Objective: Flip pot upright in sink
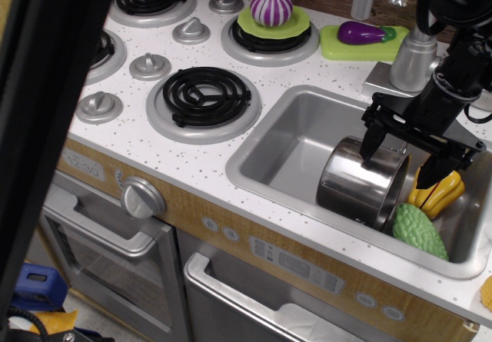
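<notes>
The shiny steel pot [357, 179] lies tilted on its side in the right half of the grey sink [288, 138]. Its dark opening faces right, toward the toy vegetables. My black gripper [400, 161] hangs over the pot's upper right edge with its jaws spread apart. The left fingertip [370, 151] rests at or just above the pot's top side. The right fingertip [430, 174] is beyond the rim, next to the yellow toy. I cannot tell if either finger presses on the pot. The pot's handle is partly visible near the rim.
A yellow toy vegetable [442, 192] and a green one [420, 232] lie in the sink's right corner against the pot. The grey faucet [413, 58] stands behind the sink. A purple eggplant [361, 32] and a purple onion [271, 7] sit on green plates. Black-coiled burners [204, 96] are to the left.
</notes>
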`<state>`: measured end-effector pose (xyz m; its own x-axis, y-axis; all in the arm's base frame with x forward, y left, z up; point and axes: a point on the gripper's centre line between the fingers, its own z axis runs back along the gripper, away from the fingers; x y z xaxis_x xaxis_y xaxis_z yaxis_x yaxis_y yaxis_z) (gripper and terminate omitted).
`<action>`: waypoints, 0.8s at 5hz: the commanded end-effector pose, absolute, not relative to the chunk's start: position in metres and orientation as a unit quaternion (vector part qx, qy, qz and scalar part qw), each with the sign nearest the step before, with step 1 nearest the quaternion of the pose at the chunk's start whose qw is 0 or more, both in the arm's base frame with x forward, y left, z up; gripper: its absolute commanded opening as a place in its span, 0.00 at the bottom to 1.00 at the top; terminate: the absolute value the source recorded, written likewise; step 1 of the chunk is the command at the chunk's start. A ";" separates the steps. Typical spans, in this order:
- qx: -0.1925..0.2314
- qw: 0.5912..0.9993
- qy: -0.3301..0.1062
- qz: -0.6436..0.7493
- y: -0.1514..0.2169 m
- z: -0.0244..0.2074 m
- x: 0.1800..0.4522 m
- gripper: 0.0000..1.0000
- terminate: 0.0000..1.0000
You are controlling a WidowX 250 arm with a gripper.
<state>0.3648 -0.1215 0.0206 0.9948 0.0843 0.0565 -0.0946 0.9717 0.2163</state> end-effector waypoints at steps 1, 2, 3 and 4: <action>0.110 0.993 -0.023 0.045 -0.122 0.021 0.365 1.00 0.00; 0.180 0.983 -0.013 0.036 -0.130 0.030 0.370 1.00 0.00; 0.271 0.963 -0.002 -0.001 -0.134 0.036 0.375 1.00 0.00; 0.332 0.943 -0.001 -0.026 -0.132 0.034 0.377 1.00 0.00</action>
<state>0.3676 -0.1265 0.0097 0.9949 -0.0706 -0.0727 0.1010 0.7435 0.6611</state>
